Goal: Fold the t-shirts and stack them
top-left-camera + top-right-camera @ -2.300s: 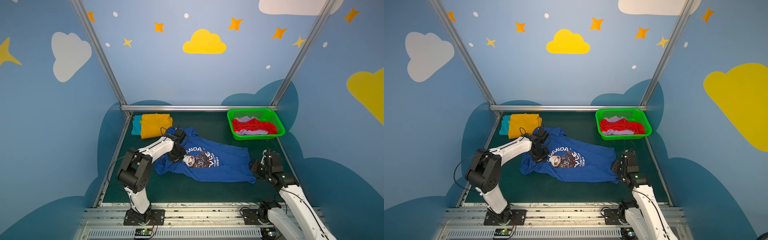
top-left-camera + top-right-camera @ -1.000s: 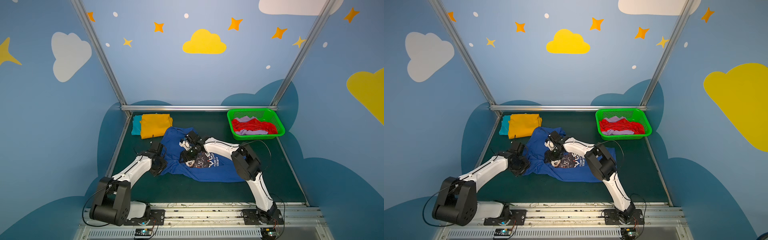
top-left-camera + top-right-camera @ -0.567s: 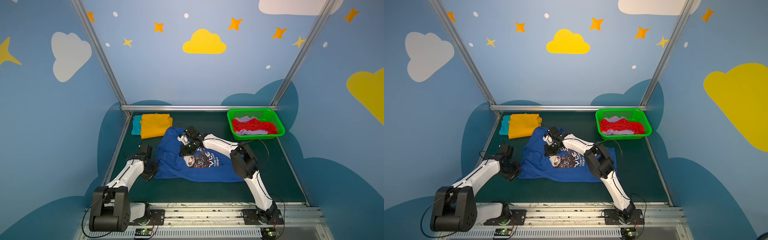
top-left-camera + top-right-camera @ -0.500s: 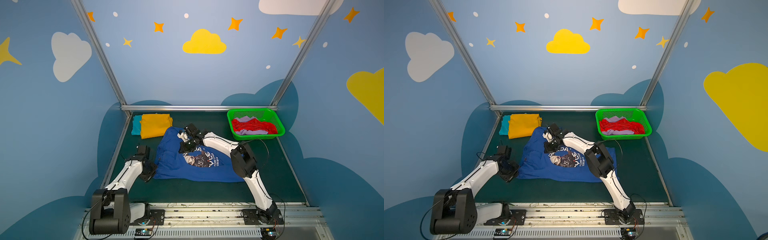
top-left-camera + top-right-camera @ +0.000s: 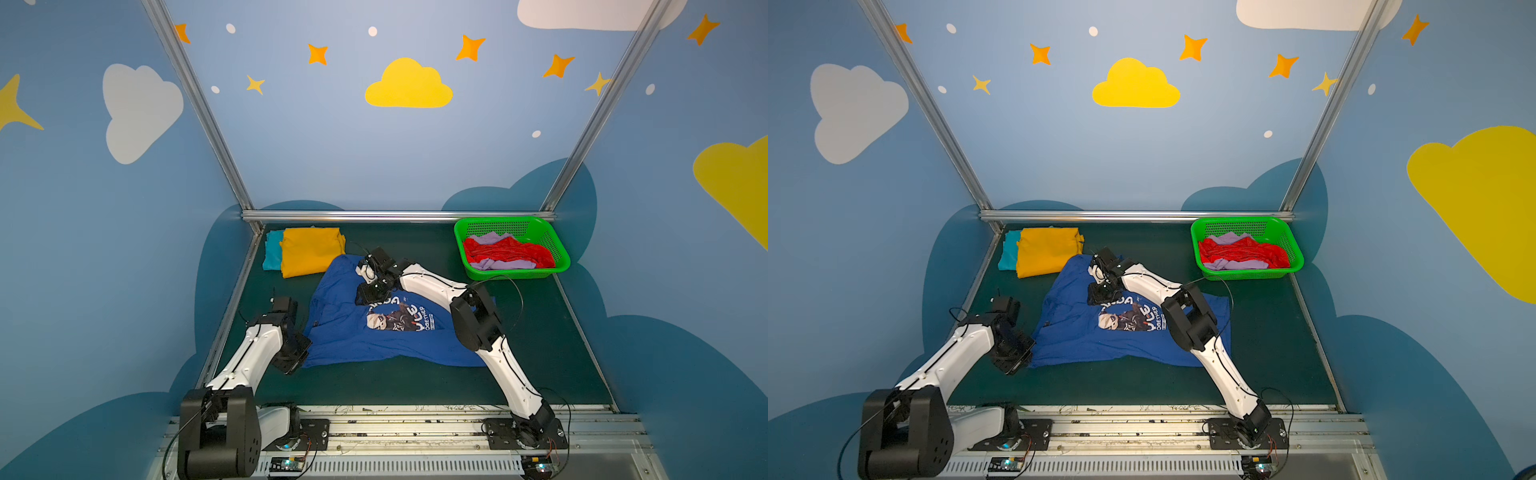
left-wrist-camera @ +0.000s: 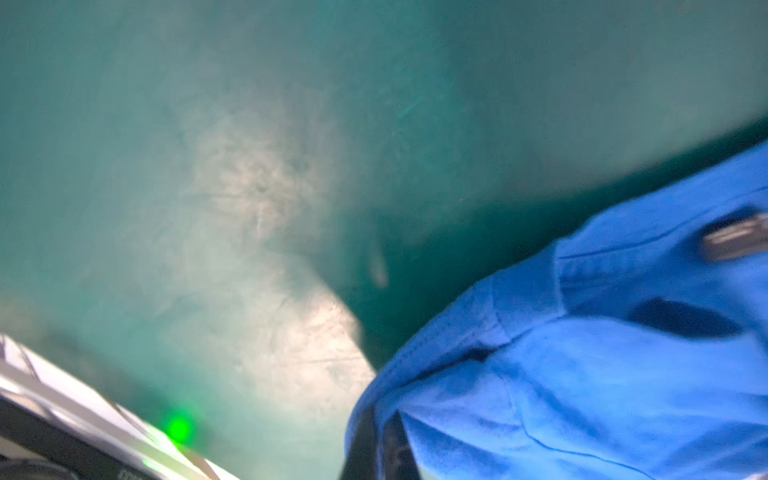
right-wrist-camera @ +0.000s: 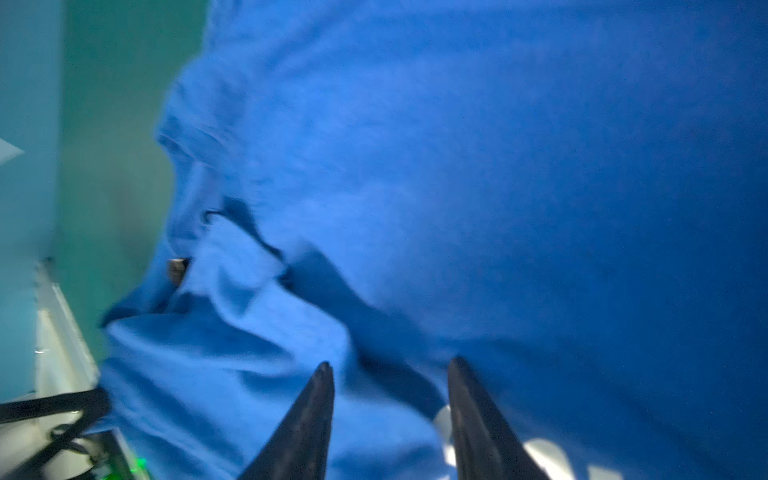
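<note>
A royal blue t-shirt (image 5: 353, 332) (image 5: 1084, 332) with a panda print lies spread in the middle of the green mat. My left gripper (image 5: 297, 357) (image 5: 1017, 361) is at its near left corner. In the left wrist view the gripper (image 6: 378, 449) is shut, with a fold of blue cloth (image 6: 582, 374) pinched between its dark fingers. My right gripper (image 5: 365, 296) (image 5: 1098, 296) hovers over the shirt's collar end. It stands open (image 7: 390, 365) above rumpled blue cloth (image 7: 457, 166), holding nothing. A folded mustard t-shirt (image 5: 309, 249) lies on a teal one (image 5: 272, 253) at the back left.
A green mesh basket (image 5: 515, 274) at the back right holds a red t-shirt (image 5: 507, 251) and a lilac one (image 5: 492, 238). Metal frame rails run along the mat's left edge and back edge. The arm bases sit on the front rail.
My left gripper has drawn back toward the near left, pulling the blue shirt's edge with it. My right gripper has moved far to the left, over the collar.
</note>
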### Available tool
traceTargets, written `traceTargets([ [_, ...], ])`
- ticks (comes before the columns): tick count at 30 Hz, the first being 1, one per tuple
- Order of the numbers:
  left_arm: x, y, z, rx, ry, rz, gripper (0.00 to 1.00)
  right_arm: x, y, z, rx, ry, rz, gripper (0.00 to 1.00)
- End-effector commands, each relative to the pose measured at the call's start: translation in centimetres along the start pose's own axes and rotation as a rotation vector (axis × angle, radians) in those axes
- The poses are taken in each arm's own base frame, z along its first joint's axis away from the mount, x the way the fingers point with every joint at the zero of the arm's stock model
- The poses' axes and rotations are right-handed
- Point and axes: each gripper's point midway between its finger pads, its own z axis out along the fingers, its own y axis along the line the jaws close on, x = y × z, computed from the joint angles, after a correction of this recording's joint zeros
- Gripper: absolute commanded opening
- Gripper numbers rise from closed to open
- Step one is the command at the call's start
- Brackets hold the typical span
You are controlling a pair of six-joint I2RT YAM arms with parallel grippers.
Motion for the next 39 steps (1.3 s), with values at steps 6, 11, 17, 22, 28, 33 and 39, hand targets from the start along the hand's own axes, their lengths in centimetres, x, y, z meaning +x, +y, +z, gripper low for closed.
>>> traceTargets([
  [6, -0.3, -1.1, -0.9, 0.032, 0.004, 0.017, 0.56, 3.3, -1.8, -10.1, 0.169, -0.047, 0.085, 0.61],
  [11, 0.3, -0.8, -1.2, 0.043, 0.001, 0.052, 0.67, 12.5, -7.7, -17.6, 0.361, 0.001, 0.333, 0.77],
  [17, 1.8, -1.2, 0.6, 0.042, 0.041, 0.089, 0.72, 24.3, -13.9, -21.6, 0.515, 0.135, 0.663, 0.69],
  [22, 2.1, -1.7, 1.7, 0.031, 0.061, 0.111, 0.67, 28.5, -16.5, -24.2, 0.561, 0.121, 0.815, 0.67],
  [28, 1.7, -1.7, 2.3, 0.005, 0.056, 0.127, 0.74, 31.7, -18.3, -25.6, 0.574, 0.122, 0.972, 0.83],
  [33, 1.4, -2.2, 3.5, -0.014, 0.066, 0.132, 0.6, 32.5, -20.1, -23.6, 0.529, 0.133, 1.062, 0.78],
  [39, 0.5, -3.1, 3.8, -0.025, 0.056, 0.135, 0.24, 32.1, -22.0, -22.6, 0.512, 0.102, 1.109, 0.11],
])
